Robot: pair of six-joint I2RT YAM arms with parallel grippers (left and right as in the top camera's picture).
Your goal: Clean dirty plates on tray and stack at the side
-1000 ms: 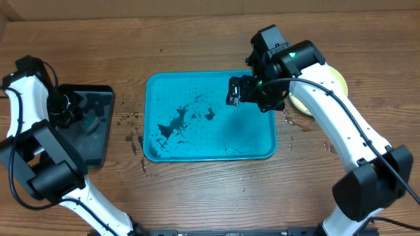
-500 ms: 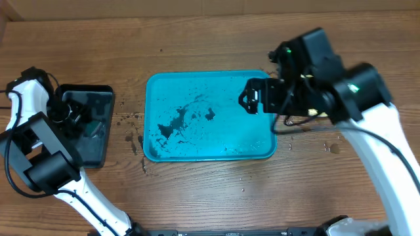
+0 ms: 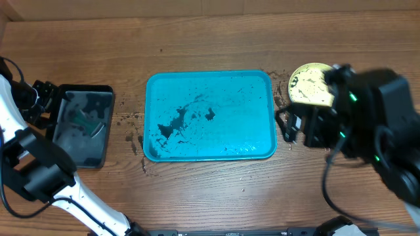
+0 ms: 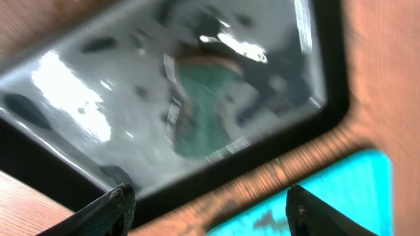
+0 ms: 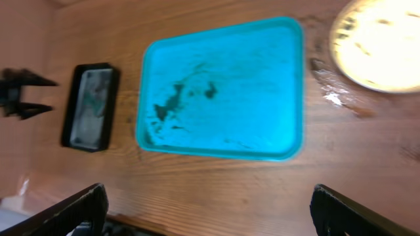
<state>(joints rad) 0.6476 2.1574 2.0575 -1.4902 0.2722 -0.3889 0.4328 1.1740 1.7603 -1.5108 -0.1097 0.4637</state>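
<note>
**Overhead:** Turquoise tray (image 3: pixel 210 115) at the centre of the wooden table (image 3: pixel 197 203), streaked with black smears, heaviest toward its left half. Just off its far right corner, on the bare wood, a yellow-green-rimmed plate (image 3: pixel 307 84) flecked dark and partly covered by the right arm. Cannot tell whether others lie beneath it. Right gripper (image 3: pixel 287 124) blurred, just beside the tray's right edge. At far left, left gripper (image 3: pixel 47 100) at the left edge of a black tray (image 3: pixel 82 154) with a green object (image 3: pixel 85 119) inside.

**Left wrist:** Fingertips (image 4: pixel 118 200) spread wide at the foot of the frame, nothing between them. Beyond them the black tray (image 4: pixel 331 65), glossy inside, with the blurred green object (image 4: pixel 203 111) lying in it. A corner of the turquoise tray (image 4: pixel 348 190) at lower right.

**Right wrist:** Fingertips (image 5: pixel 85 200) at the lower corners of the frame, parted wide and gripping nothing, well above the table. Below, the whole turquoise tray (image 5: pixel 223 92). At top right the plate (image 5: pixel 377 46), washed pale by glare and apart from the tray's rim. At left the black tray (image 5: pixel 92 108), and beside it the left gripper (image 5: pixel 33 95), its two prongs standing apart.
</note>
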